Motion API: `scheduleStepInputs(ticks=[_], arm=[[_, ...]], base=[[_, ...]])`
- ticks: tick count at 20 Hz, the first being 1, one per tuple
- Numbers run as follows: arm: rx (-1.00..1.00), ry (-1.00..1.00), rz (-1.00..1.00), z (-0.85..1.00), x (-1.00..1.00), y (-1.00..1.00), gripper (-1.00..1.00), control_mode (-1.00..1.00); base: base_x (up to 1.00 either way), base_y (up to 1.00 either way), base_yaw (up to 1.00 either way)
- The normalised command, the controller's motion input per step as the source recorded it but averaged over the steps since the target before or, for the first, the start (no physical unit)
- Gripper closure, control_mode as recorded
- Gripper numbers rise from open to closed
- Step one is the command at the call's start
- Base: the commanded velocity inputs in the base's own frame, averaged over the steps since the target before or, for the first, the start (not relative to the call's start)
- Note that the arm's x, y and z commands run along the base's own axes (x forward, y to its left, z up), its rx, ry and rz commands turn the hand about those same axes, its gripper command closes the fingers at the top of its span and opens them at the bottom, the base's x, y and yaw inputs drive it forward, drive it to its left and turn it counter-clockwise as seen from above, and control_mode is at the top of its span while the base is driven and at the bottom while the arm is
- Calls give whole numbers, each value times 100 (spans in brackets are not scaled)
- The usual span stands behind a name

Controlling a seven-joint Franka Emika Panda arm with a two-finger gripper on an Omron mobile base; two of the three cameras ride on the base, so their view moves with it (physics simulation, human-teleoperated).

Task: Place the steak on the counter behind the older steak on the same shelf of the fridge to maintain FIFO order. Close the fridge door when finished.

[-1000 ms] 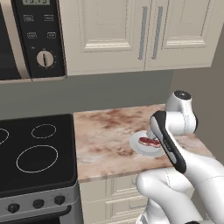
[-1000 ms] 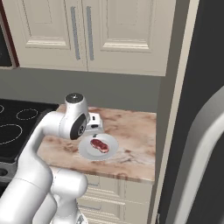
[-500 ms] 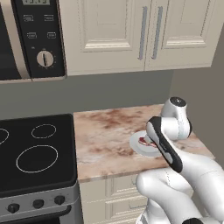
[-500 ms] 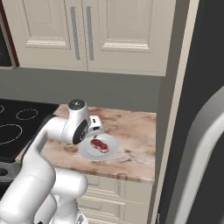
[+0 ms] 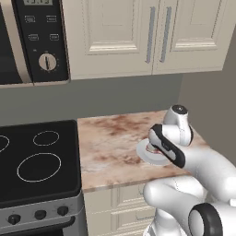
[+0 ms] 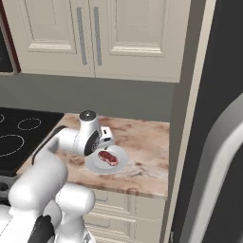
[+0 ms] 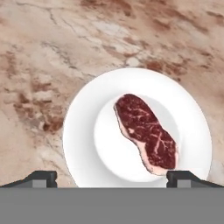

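Steak (image 7: 146, 134) on white plate (image 7: 83, 144) | claw (image 7: 111, 177) spread wide, hovering above

even, soft rendered light, moderately bright, with no glare. the white plate (image 7: 87, 144) casts only a faint shadow on the counter (image 7: 52, 52). the hand view is sharp; both base views look slightly soft, without edge distortion.

Cream panelled wall cabinets (image 5: 152, 34) with long grey handles hang above a plain grey back wall (image 5: 115, 97). Left of these cabinets sits a dark microwave (image 5: 32, 41), and below it a black cooktop (image 5: 37, 161).
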Motion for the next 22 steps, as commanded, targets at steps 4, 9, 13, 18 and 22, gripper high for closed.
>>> scheduleStepInputs(ticks=[4, 9, 13, 18, 22], arm=[[0, 3, 5, -29, 35, 0, -100, -100], [0, 5, 5, -11, 19, -8, -100, -100], [0, 3, 2, -20, 10, 0, -100, -100], [0, 2, 2, -18, 20, 0, -100, -100], [0, 1, 2, -26, 21, 0, -100, -100]], base=[[0, 0, 0], [0, 0, 0], [0, 0, 0], [0, 0, 0], [0, 0, 0]])
